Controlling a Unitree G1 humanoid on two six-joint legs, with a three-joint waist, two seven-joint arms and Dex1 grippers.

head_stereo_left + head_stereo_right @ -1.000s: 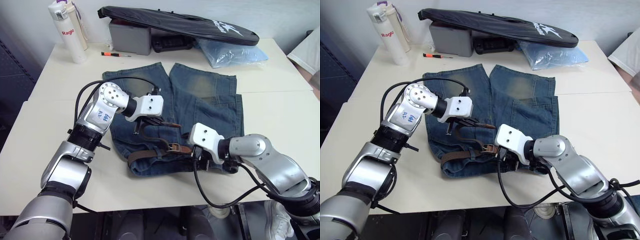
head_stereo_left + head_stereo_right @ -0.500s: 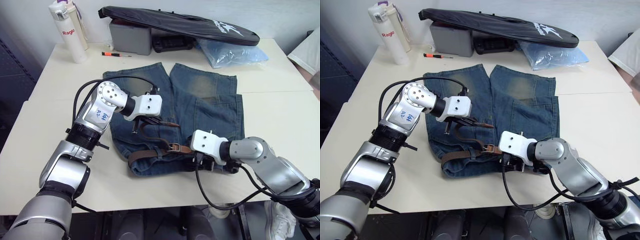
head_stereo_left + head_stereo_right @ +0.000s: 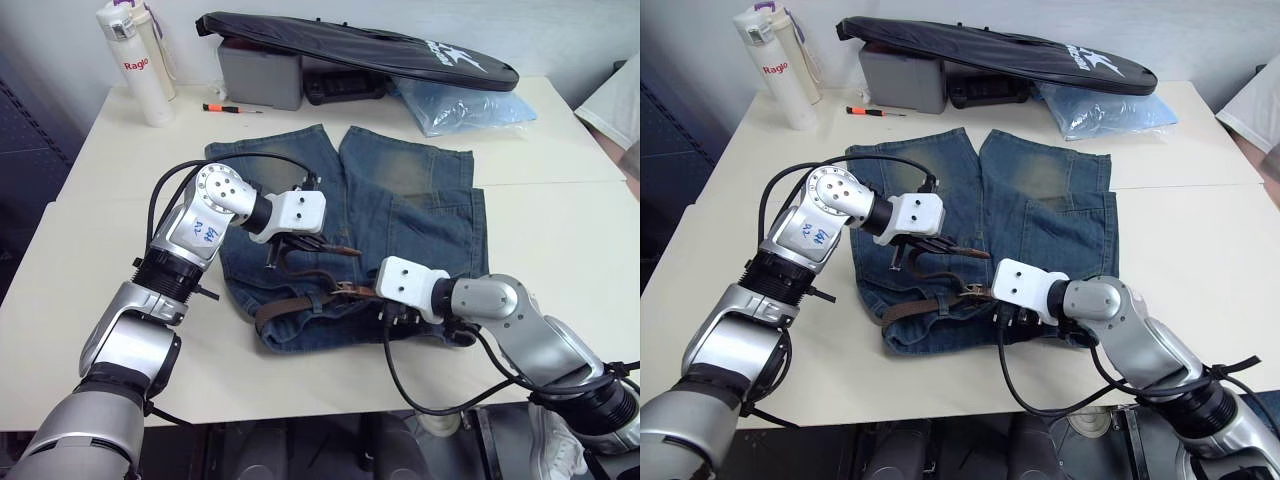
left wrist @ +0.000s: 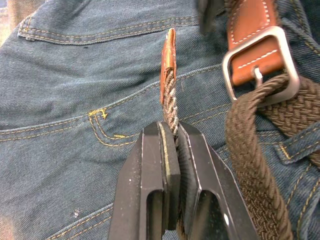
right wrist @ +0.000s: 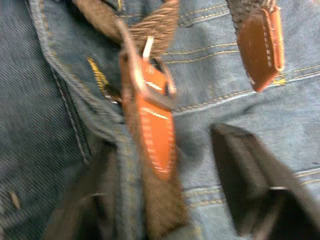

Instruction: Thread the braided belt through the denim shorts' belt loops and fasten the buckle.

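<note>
The denim shorts (image 3: pixel 400 180) lie flat on the white table, waistband towards me. The braided belt (image 3: pixel 300 305) runs along the waistband, and its silver buckle (image 3: pixel 346 291) sits near the middle. My left gripper (image 3: pixel 326 244) is shut on the braided strap just below the tan tip (image 4: pixel 170 55), holding it a little above the denim. My right gripper (image 3: pixel 395 318) is low over the waistband. Its fingers (image 5: pixel 250 190) stand apart on either side of the tan buckle end (image 5: pixel 150 130). I cannot tell the belt loops apart in these views.
At the table's far edge stand a white bottle (image 3: pixel 135 60), a grey box (image 3: pixel 260 75) under a long black bag (image 3: pixel 360 50), a small screwdriver (image 3: pixel 230 107) and a blue plastic bag (image 3: pixel 465 105). Bare tabletop (image 3: pixel 560 230) flanks the shorts.
My right gripper has shifted left along the waistband to straddle the buckle end. The left gripper holds the belt tip in the same place.
</note>
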